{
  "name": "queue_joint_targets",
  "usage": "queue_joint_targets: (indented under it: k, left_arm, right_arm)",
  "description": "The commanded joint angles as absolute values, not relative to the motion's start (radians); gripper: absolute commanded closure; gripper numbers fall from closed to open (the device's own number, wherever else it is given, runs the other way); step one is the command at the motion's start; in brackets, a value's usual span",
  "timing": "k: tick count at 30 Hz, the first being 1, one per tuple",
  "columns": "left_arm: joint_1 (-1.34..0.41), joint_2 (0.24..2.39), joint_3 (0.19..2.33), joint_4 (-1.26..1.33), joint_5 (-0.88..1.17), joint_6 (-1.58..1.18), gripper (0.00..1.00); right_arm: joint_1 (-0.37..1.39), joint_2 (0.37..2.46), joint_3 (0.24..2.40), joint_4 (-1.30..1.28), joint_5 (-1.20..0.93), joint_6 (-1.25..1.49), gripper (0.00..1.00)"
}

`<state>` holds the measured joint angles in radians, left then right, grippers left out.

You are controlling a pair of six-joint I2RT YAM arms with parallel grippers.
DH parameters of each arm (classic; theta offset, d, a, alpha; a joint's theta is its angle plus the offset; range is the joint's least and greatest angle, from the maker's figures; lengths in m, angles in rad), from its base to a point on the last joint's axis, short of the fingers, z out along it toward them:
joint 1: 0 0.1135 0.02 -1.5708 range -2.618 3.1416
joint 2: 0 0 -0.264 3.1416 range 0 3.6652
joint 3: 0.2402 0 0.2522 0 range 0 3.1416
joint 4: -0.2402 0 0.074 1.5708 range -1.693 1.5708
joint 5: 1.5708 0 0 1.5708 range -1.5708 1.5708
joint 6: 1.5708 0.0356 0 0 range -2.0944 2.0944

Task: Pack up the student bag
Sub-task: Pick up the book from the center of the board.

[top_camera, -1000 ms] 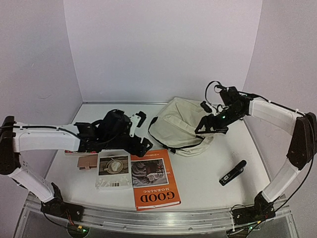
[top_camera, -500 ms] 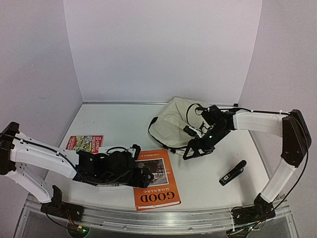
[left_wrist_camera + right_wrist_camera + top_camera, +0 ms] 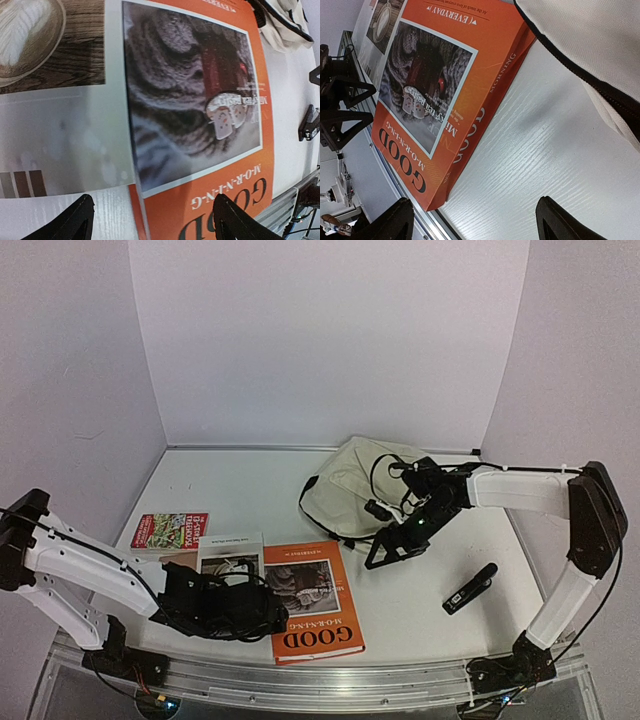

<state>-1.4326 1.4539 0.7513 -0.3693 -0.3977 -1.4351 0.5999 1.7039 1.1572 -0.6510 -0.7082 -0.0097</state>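
Now left hand (image 3: 151,212) spread over book (image 3: 200,100); right hand (image 3: 472,210) spread beside student bag (image 3: 590,45).

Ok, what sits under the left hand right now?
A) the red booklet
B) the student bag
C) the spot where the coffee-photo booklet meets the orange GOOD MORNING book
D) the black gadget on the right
C: the left wrist view shows the coffee-photo booklet and the orange book, edges meeting, right beneath the left hand.

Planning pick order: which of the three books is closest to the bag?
The orange GOOD MORNING book; its far corner lies beside the bag. The white book and red book sit further left.
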Motion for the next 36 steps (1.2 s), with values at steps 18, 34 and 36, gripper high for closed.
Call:
queue_joint_targets:
  k: [18,34,36]
  left_arm:
    - [-1.372,1.541,0.773,0.083,-0.354,-1.056,0.6]
    - [-1.338,1.578,0.754,0.314,-0.389,-0.997,0.73]
    - [-1.333,1.584,0.752,0.344,-0.381,-0.998,0.73]
  right_arm:
    - [0.679,1.837,1.138,-0.633,-0.787,-0.034,0.2]
    - [0.696,1.846,1.145,-0.626,-0.893,-0.04,0.23]
    - [0.697,1.84,1.146,-0.623,-0.899,-0.042,0.23]
